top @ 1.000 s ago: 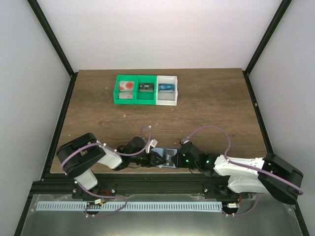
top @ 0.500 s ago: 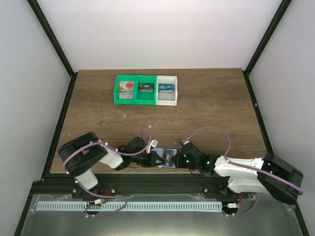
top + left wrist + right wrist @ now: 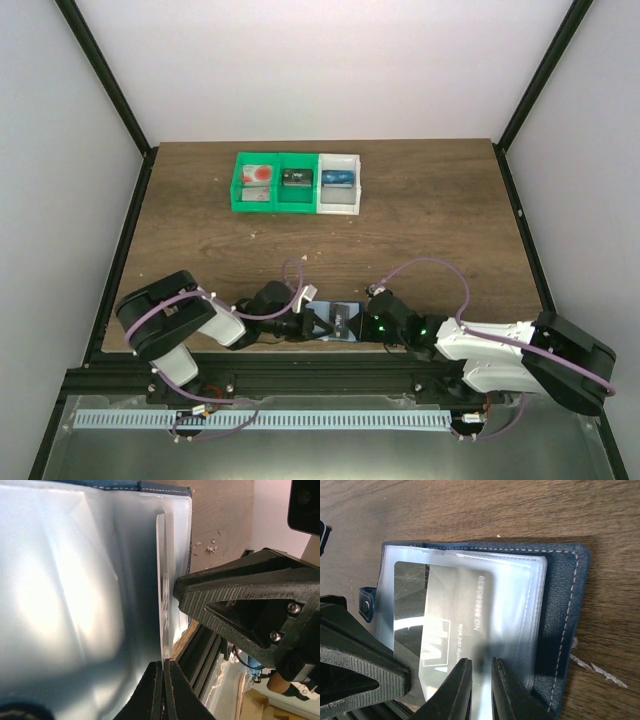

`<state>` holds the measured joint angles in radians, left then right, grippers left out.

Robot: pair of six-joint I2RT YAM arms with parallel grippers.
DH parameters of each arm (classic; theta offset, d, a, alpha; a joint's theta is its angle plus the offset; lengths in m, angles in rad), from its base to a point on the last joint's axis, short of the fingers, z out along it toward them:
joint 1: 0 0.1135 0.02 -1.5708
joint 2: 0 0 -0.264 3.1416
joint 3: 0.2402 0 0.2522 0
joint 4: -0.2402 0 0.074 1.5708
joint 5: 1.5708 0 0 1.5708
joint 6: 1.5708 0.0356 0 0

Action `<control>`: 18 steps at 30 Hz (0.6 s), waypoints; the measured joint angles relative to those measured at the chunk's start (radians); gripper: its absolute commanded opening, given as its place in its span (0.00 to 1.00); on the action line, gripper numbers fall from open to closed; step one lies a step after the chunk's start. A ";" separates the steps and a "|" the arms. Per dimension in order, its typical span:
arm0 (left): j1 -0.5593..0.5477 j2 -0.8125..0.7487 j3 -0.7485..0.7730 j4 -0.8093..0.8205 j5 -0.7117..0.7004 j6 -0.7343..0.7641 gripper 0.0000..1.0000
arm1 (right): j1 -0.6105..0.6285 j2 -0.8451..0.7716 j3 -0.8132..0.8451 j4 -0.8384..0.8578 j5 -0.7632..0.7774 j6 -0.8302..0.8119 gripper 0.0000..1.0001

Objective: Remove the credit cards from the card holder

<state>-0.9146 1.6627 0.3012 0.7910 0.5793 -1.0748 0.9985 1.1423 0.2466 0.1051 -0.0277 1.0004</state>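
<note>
The dark blue card holder [image 3: 341, 322] [image 3: 565, 610] lies open at the table's near edge, its clear sleeves up. A silvery credit card [image 3: 445, 615] with VIP lettering sticks out of a sleeve toward the left arm. In the left wrist view this card [image 3: 162, 590] is edge-on, and my left gripper [image 3: 164, 666] [image 3: 316, 322] is shut on its near end. My right gripper [image 3: 482, 677] [image 3: 363, 322] stands on the sleeves with its jaws a narrow gap apart. A whitish card with a red circle [image 3: 258, 177] lies in the green bin.
At the back, a green bin [image 3: 240, 205] holds a black card-sized item [image 3: 297, 178]. The white bin [image 3: 339, 205] beside it holds a blue one [image 3: 340, 179]. A black rail [image 3: 330, 362] runs just in front of the holder along the table's near edge.
My left gripper has closed on the card's edge. The right gripper and the holder have stayed where they were.
</note>
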 measured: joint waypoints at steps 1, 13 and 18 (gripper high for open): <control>0.002 -0.004 -0.008 0.003 -0.003 -0.001 0.00 | 0.000 0.000 -0.002 0.003 0.000 0.003 0.14; 0.040 -0.125 -0.082 -0.036 -0.017 0.002 0.00 | 0.000 -0.001 -0.007 0.014 -0.004 0.008 0.14; 0.072 -0.233 -0.106 -0.124 -0.036 0.018 0.00 | 0.000 -0.003 -0.007 0.013 -0.005 0.006 0.14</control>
<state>-0.8425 1.4292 0.1947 0.6670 0.5430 -1.0565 0.9985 1.1393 0.2394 0.1177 -0.0330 1.0069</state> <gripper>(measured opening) 0.018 0.138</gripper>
